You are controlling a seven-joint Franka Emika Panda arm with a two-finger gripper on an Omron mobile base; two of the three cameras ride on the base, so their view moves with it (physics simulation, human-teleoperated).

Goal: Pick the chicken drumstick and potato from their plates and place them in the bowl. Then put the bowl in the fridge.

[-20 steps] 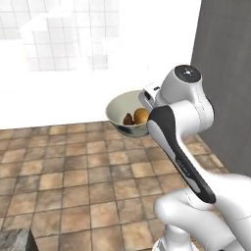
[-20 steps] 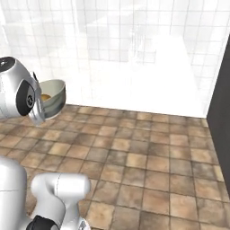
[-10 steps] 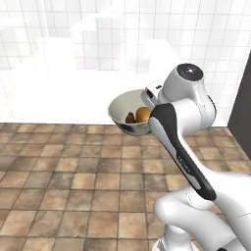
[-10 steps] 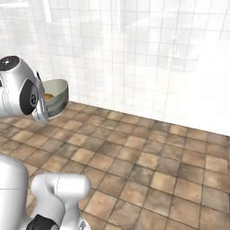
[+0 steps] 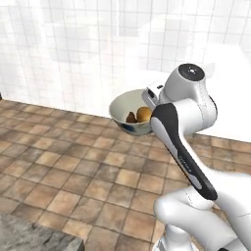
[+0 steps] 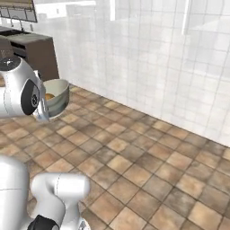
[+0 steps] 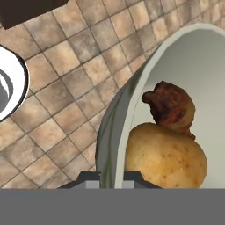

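Note:
The cream-white bowl (image 5: 120,105) hangs in the air above the tiled floor, level with the arm's upper joint. My gripper (image 5: 149,104) is shut on its rim. Inside lie the golden potato (image 5: 143,114) and the dark brown chicken drumstick (image 5: 131,117), touching each other. In the hand view the bowl's wall (image 7: 132,88) runs between my gripper (image 7: 110,179) fingers, with the potato (image 7: 165,158) close by and the drumstick (image 7: 171,105) beyond it. The right base view shows the bowl (image 6: 59,96) beside the arm, the potato (image 6: 49,96) peeking out. The plates and the fridge are out of view.
Brown floor tiles (image 5: 73,166) spread ahead up to a white tiled wall (image 5: 98,54). A dark brown cabinet (image 6: 33,54) stands at the far left of the right base view. A grey counter corner (image 5: 29,238) sits at the lower left of the left base view.
The whole picture has swept sideways in both base views, so the camera has moved. A dark panel at the right edge has left the left base view. The bowl stays in the grip.

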